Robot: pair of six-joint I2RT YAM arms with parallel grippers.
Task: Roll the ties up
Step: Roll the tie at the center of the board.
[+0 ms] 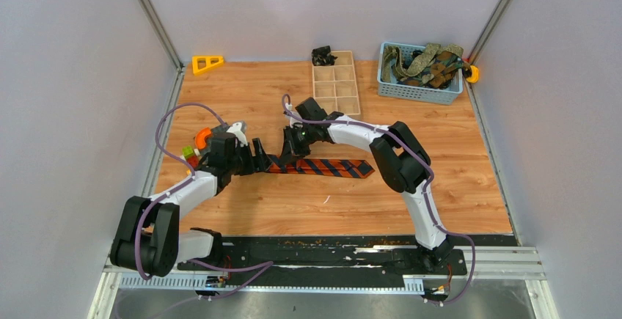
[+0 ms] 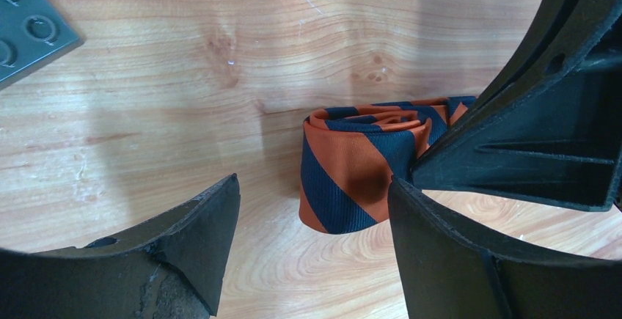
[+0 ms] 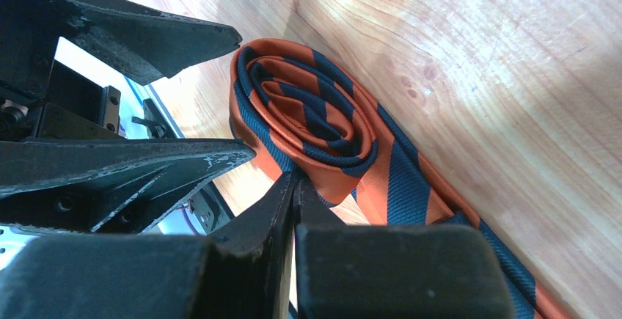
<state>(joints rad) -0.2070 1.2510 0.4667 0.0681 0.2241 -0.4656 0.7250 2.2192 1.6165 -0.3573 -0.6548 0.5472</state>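
Table (image 1: 293, 213): 1 striped tie (image 1: 334, 167) lies mid-surface, wide end flat toward the right, other end wound into a loose roll (image 3: 308, 125); more ties sit in the basket (image 1: 418, 93) at the far right corner.

Left gripper (image 2: 314, 183) spread wide, straddling the roll; right gripper (image 3: 293, 180) pressed together, tips against the roll's edge.

Judgement: light, soft, slippery fabric; coils may spring loose; squeeze across the roll's 2 flanks.

Robot lab cell: plain grey panel walls (image 1: 73, 77), aluminium frame posts (image 1: 152, 15), wood-grain tabletop (image 1: 477, 158).
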